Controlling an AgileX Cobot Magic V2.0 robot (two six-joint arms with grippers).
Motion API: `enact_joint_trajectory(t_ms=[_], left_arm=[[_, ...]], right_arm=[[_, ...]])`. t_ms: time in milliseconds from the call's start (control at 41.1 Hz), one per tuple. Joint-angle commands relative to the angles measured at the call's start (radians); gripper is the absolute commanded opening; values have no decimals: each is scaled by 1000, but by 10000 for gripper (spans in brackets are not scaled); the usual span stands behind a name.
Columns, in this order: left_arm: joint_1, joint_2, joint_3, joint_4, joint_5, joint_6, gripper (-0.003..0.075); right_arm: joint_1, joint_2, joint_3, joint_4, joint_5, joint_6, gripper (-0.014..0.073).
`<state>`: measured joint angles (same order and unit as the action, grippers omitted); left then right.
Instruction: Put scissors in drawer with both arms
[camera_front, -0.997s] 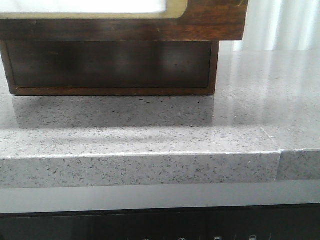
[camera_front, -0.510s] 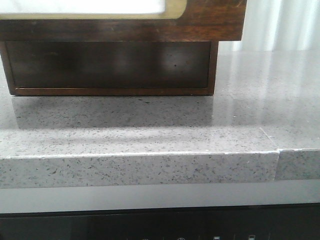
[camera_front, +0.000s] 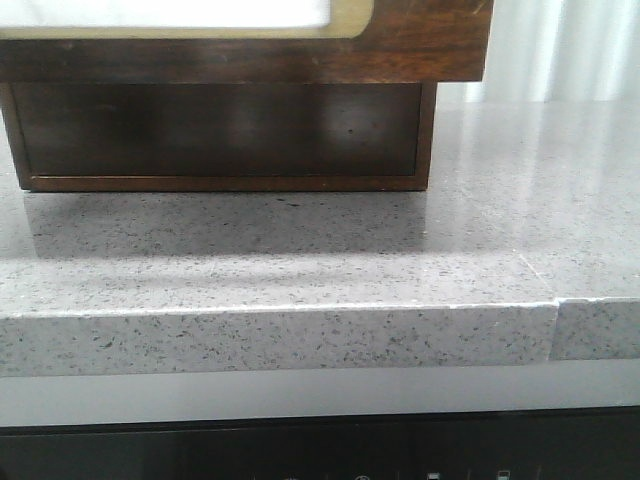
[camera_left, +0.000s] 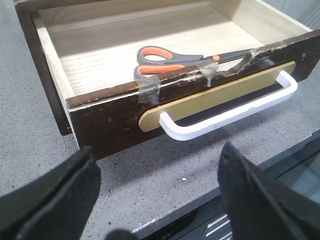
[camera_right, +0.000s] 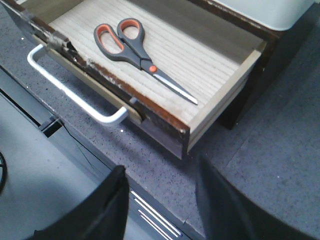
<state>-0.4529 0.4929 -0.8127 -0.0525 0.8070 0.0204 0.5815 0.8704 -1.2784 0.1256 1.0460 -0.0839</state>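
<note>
Hovering at the counter's (camera_front: 300, 260) front edge with left gripper (camera_left: 157, 167) and right gripper (camera_right: 162, 172) both spread wide, empty. Farther in, scissors (camera_right: 132, 45) lying flat inside the pulled-out drawer (camera_left: 110, 115). Practically unchanged from a second ago; probably only pushing shut left.

A speckled grey stone countertop (camera_front: 300, 250) over dark appliance fronts (camera_front: 320, 450) is suggesting a kitchen, a wooden drawer (camera_left: 115, 115) sitting on it.
</note>
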Motion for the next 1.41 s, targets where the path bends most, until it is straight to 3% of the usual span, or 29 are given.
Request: enact_joint_trajectory(t_ms=[0, 267, 559, 681, 753, 875, 1021, 1385], left_arm=[[-9, 4, -36, -3, -79, -8, 493], [-9, 4, -36, -3, -79, -8, 493], [-9, 4, -36, -3, -79, -8, 493], [-9, 4, -36, -3, -79, -8, 483], [-9, 4, -36, -3, -79, -8, 420], [-9, 4, -36, -3, -79, -8, 221], [-9, 4, -36, -3, -76, -8, -7], [-9, 4, -36, -3, -76, -8, -20]], right_arm=[[-4, -97, 67, -6, -99, 20, 344], [-4, -326, 275, -30, -143, 29, 344], [-4, -376, 312, -30, -146, 29, 342], [-4, -376, 312, -22, -140, 29, 223], [-4, -376, 312, -22, -135, 29, 96], [-4, -376, 312, -22, -135, 29, -122], [-4, -376, 312, -23, -137, 29, -117], [-4, -376, 312, -23, -128, 29, -117]])
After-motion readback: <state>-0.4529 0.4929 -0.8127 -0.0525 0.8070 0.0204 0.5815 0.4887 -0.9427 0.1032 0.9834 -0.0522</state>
